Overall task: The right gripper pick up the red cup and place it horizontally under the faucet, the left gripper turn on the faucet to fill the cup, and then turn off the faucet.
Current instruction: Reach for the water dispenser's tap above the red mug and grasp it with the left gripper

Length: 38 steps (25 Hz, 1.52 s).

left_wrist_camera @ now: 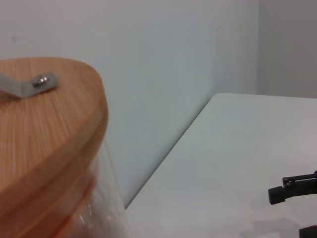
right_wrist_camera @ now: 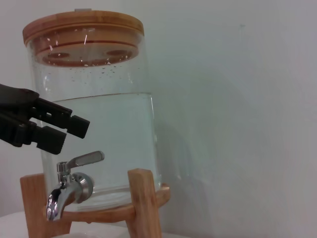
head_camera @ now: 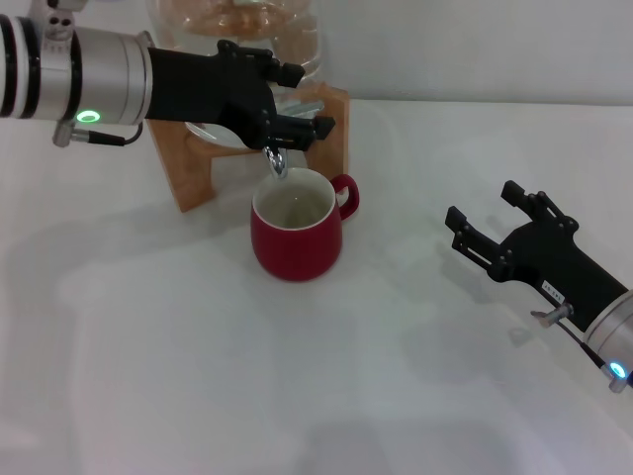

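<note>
We find the red cup [head_camera: 296, 236] upright under the faucet [right_wrist_camera: 69, 187]; the left gripper [right_wrist_camera: 69, 130], fingers spread, hovers above the lever (untouched); next, press it. The right gripper [head_camera: 490, 225] rests spread, far right.

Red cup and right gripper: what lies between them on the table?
Nothing. In the head view, only bare white table separates the red cup from the open right gripper, which sits well off to the cup's right.

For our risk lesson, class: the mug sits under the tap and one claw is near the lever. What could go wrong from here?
1. The left black claw hovers above the chrome lever faucet; it might miss the lever or nudge the glass jar.
2. The dark-red ceramic mug stands unheld, with the right black claw apart; late shutoff could overflow it.
</note>
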### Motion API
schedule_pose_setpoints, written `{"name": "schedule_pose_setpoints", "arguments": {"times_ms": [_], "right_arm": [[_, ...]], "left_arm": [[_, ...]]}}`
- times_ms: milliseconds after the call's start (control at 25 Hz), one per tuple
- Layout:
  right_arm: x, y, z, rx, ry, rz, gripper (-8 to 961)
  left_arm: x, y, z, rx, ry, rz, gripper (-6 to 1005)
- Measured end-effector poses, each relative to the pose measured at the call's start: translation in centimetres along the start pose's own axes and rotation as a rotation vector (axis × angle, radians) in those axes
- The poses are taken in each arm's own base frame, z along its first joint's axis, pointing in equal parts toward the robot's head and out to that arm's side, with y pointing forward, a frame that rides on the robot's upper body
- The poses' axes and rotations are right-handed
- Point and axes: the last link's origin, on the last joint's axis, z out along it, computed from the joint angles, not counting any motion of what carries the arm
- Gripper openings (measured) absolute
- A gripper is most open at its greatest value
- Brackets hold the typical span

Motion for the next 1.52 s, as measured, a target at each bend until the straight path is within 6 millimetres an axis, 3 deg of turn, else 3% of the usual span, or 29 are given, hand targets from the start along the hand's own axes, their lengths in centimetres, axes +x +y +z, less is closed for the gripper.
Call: {"name": "schedule_pose_setpoints", "arguments": {"times_ms": [1520], "right_arm": [[-0.1,0.0,0.1,-0.002,-0.002,0.000,870]], "left_arm": [[0.0,-0.2,2.7,-0.002,-0.044,0.071,756]]}}
